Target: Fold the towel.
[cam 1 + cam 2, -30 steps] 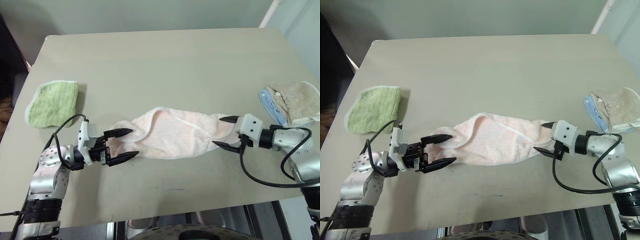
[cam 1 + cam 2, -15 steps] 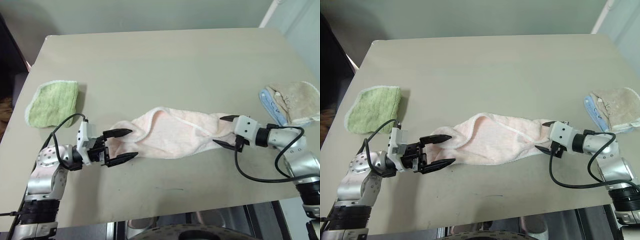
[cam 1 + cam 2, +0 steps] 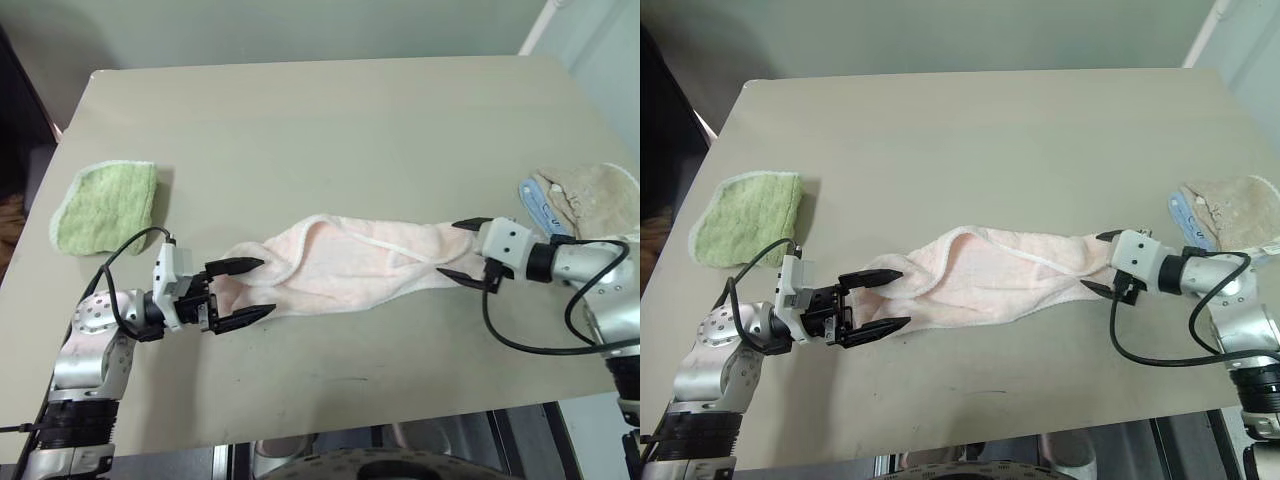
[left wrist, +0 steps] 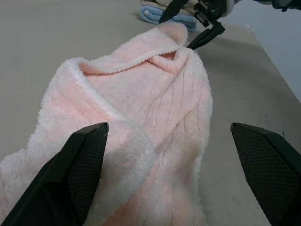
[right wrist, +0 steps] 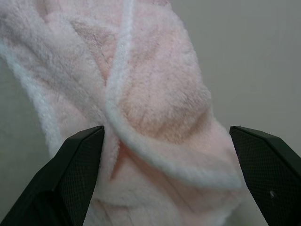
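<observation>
On table (image 3: 330,120) centre, towel (image 3: 340,262) lying bunched lengthwise, folds hiding its underside, L gripper (image 3: 243,292) & R gripper (image 3: 466,249) both gaping at its ends, contact w/ cloth unclear.

The surface (image 3: 330,130) is a plain grey-beige top with rounded far corners. A green cloth (image 3: 103,206), folded and with pale edging, lies flat near the left edge of the surface. A beige cloth (image 3: 600,203) with blue trim lies crumpled at the right edge of the surface, well apart from the green cloth.
</observation>
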You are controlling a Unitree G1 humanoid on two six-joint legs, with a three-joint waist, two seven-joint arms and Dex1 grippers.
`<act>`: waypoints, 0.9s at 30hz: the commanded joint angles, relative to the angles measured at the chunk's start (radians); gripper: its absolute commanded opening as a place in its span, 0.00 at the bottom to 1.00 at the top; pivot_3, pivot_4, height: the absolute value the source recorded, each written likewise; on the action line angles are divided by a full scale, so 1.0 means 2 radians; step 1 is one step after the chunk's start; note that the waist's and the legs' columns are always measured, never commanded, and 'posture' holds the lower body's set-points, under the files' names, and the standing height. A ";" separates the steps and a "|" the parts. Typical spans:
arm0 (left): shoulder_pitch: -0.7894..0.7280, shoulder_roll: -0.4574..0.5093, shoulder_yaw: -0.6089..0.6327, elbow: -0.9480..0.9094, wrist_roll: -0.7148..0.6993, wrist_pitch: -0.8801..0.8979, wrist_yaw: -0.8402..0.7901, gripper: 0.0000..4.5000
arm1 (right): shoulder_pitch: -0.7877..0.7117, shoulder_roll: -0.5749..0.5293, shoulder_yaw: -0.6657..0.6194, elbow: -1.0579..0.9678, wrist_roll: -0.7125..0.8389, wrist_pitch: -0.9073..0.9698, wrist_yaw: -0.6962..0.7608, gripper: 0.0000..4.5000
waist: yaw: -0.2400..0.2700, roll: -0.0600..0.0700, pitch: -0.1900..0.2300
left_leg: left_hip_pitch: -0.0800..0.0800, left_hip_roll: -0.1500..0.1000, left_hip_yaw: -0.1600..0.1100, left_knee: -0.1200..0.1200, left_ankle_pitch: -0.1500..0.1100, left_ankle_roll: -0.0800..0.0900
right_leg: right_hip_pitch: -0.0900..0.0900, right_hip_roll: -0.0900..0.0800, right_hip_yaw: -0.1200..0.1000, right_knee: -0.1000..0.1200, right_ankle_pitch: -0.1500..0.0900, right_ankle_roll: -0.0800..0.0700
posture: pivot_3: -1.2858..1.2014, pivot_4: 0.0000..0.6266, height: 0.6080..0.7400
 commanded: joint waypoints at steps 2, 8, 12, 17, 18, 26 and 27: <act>-0.003 0.005 0.012 -0.011 -0.004 -0.009 0.002 1.00 | -0.002 -0.012 -0.022 -0.006 0.016 -0.006 0.013 1.00 | 0.000 0.000 0.000 | 0.000 0.000 0.000 0.000 0.000 0.000 | 0.000 0.000 0.000 0.000 0.000 0.000 | 0.52 0.24 1.00; 0.000 0.005 0.012 -0.013 -0.004 -0.010 0.002 1.00 | -0.009 -0.021 -0.025 -0.001 0.018 -0.008 0.023 1.00 | 0.000 0.000 0.000 | 0.000 0.000 0.000 0.000 0.000 0.000 | 0.000 0.000 0.000 0.000 0.000 0.000 | 0.52 0.24 1.00; 0.000 0.005 0.013 -0.013 -0.003 -0.011 0.004 1.00 | -0.001 -0.032 -0.033 0.002 0.019 -0.013 0.032 1.00 | 0.000 0.000 0.000 | 0.000 0.000 0.000 0.000 0.000 0.000 | 0.000 0.000 0.000 0.000 0.000 0.000 | 0.52 0.24 1.00; 0.005 -0.001 0.003 -0.029 -0.001 -0.010 0.010 1.00 | -0.010 -0.026 -0.026 0.011 0.005 -0.026 0.021 1.00 | 0.000 0.000 0.000 | 0.000 0.000 0.000 0.000 0.000 0.000 | 0.000 0.000 0.000 0.000 0.000 0.000 | 0.52 0.24 1.00; 0.006 -0.001 0.002 -0.031 -0.002 -0.009 0.011 1.00 | -0.012 -0.024 -0.023 0.013 0.001 -0.030 0.019 1.00 | 0.000 0.000 0.000 | 0.000 0.000 0.000 0.000 0.000 0.000 | 0.000 0.000 0.000 0.000 0.000 0.000 | 0.52 0.24 1.00; 0.004 0.000 0.000 -0.039 -0.007 0.001 0.014 1.00 | -0.034 0.005 0.000 0.023 -0.024 -0.063 0.001 1.00 | -0.001 0.000 0.000 | 0.000 0.000 0.000 0.000 -0.001 0.003 | 0.000 0.000 0.000 0.000 0.000 0.000 | 0.52 0.24 1.00; 0.005 -0.001 0.000 -0.041 -0.008 0.002 0.015 1.00 | -0.034 0.008 0.003 0.018 -0.023 -0.064 0.000 1.00 | -0.001 0.000 0.000 | 0.000 0.000 0.000 0.000 -0.001 0.003 | 0.000 0.000 0.000 0.000 0.000 0.000 | 0.52 0.24 1.00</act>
